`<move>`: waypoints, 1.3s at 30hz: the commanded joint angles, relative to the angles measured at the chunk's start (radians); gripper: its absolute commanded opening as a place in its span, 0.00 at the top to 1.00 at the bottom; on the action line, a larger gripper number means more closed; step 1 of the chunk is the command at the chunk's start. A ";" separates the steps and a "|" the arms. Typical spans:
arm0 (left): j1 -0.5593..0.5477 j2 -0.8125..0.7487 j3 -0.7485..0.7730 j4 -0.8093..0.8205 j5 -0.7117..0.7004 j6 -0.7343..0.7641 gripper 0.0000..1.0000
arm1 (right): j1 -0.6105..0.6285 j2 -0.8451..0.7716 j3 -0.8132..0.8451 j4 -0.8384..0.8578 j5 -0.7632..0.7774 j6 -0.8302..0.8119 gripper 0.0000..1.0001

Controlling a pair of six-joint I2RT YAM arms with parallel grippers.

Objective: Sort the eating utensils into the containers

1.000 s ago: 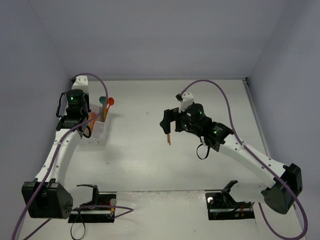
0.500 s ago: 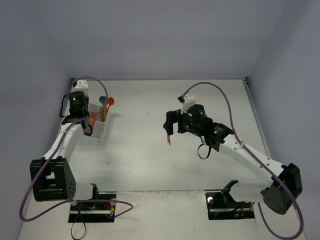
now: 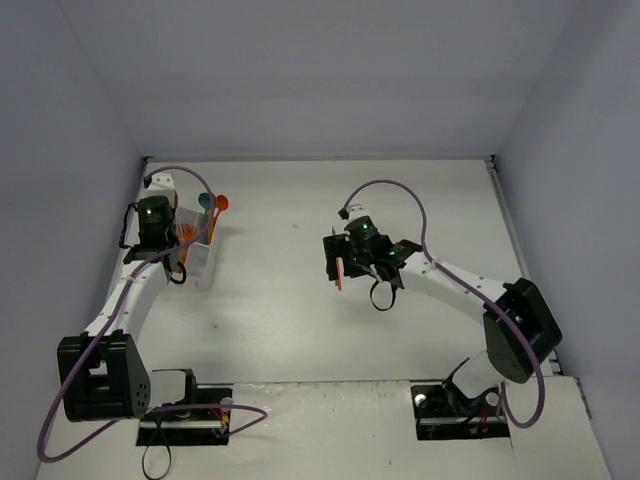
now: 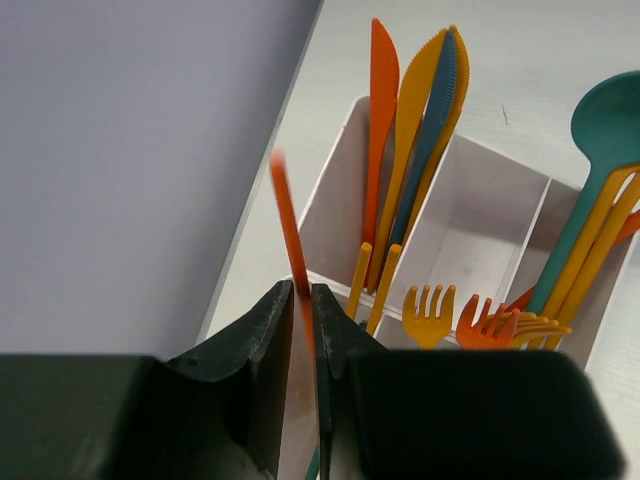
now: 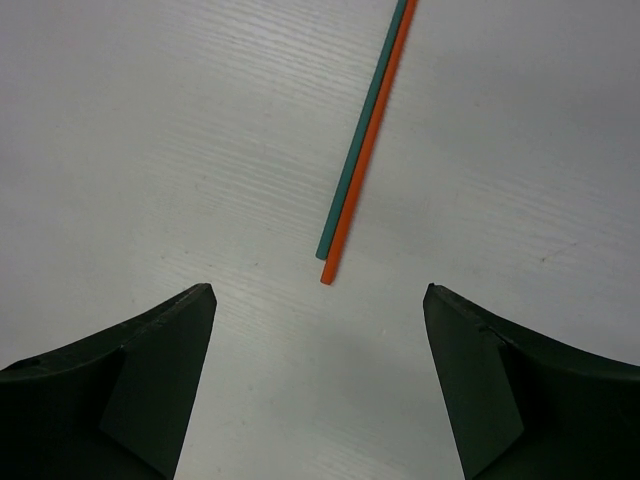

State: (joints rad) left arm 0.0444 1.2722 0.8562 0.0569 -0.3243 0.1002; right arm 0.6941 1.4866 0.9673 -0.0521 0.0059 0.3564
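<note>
The white compartment box (image 4: 470,225) stands at the table's left edge (image 3: 202,264). It holds upright orange, yellow and teal knives (image 4: 415,120), yellow and orange forks (image 4: 432,312) and a teal spoon (image 4: 612,118). My left gripper (image 4: 302,292) is shut on a thin orange stick (image 4: 288,225), held upright at the box's near left corner (image 3: 172,258). A teal stick and an orange stick (image 5: 362,160) lie side by side on the table. My right gripper (image 5: 320,292) is open just short of their near ends, above them in the top view (image 3: 338,262).
A grey wall runs close along the left of the box (image 4: 130,150). Walls close the table at the back and right. Two black stands (image 3: 185,400) sit at the near edge by the arm bases.
My right wrist has turned and come down over the two sticks. My left arm has lowered a little, its gripper staying at the box with the orange stick.
</note>
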 commanded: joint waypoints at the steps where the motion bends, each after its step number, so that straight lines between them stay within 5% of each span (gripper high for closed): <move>1: 0.003 -0.078 0.049 -0.007 -0.006 -0.038 0.86 | -0.004 0.050 0.060 -0.001 0.068 0.066 0.19; 14: -0.007 -0.194 0.172 -0.275 0.076 -0.200 0.61 | -0.005 0.123 0.034 -0.019 0.104 0.103 0.22; 39: -0.090 -0.303 0.354 -0.468 0.202 -0.334 0.51 | 0.017 0.261 0.054 -0.129 0.222 0.095 0.31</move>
State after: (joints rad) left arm -0.0395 0.9741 1.1594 -0.4349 -0.1426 -0.2054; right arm 0.7080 1.7466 0.9878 -0.1208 0.1453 0.4458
